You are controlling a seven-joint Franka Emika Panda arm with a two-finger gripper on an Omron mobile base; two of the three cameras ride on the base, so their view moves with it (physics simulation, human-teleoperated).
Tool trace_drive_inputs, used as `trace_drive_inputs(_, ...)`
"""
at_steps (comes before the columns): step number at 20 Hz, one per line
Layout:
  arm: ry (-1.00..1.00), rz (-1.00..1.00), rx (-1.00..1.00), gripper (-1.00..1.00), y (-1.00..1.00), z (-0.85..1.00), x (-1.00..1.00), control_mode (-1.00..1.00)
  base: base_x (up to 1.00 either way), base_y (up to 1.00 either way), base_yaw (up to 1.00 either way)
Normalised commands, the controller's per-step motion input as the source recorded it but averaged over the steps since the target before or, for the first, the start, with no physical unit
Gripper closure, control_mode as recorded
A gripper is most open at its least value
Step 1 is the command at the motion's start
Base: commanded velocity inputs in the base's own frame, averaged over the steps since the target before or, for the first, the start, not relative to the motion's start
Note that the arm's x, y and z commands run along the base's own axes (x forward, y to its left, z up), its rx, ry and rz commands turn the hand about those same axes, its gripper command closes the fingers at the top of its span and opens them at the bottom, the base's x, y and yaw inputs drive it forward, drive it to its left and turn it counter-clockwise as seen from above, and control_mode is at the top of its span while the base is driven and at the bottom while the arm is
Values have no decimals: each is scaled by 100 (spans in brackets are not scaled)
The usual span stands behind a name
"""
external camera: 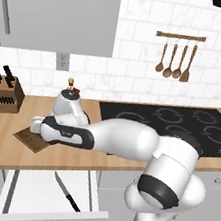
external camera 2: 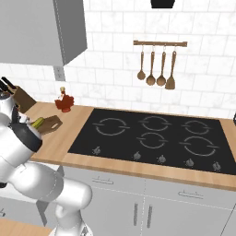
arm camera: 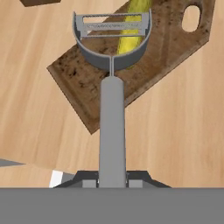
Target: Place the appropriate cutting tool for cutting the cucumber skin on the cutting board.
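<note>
A: Okay, quick one. Pincer (arm camera: 112, 178) is clamped on the tail end of the peeler (arm camera: 112, 109), handle running straight out from between the tips, loop head farthest from the hand.

B: Where's the peeler relative to the cutting board (arm camera: 87, 87)?

A: In the hand view the head sits over the board, right across the cucumber (arm camera: 133, 26); the handle end hangs back over bare desk (arm camera: 175, 131). Can't tell if it's touching the board or just above it.

B: Why gripped at the end?

A: My guess: it keeps the hand off the board and lets the head land first.

B: Axis?

A: Long axis lines up with the pincer's reach, roughly crossing the board's near long edge. Blade bar runs square to the handle. Cucumber lies at an angle to the board's length, slanted to the handle.

B: Anything else?

A: Knife (external camera: 66, 194) lies in the open drawer (external camera: 29, 191) below, knife block (external camera: 6, 93) stands well apart at the back.
</note>
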Motion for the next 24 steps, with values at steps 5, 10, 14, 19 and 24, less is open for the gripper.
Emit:
trace_drive_inputs(5, 0, 0, 0, 100, 14, 0, 20, -100, 0, 0, 0)
trace_drive_inputs(10, 0, 0, 0, 100, 1, 0, 27, -100, 0, 0, 0)
trace_drive_inputs(14, 0, 0, 0, 100, 7, 0, 45, -100, 0, 0, 0)
trace_drive_inputs(19, -1, 0, 0, 100, 0, 0, 0, -100, 0, 0, 0)
trace_drive_inputs(24, -3, 0, 0, 100, 8, -4, 0, -100, 0, 0, 0)
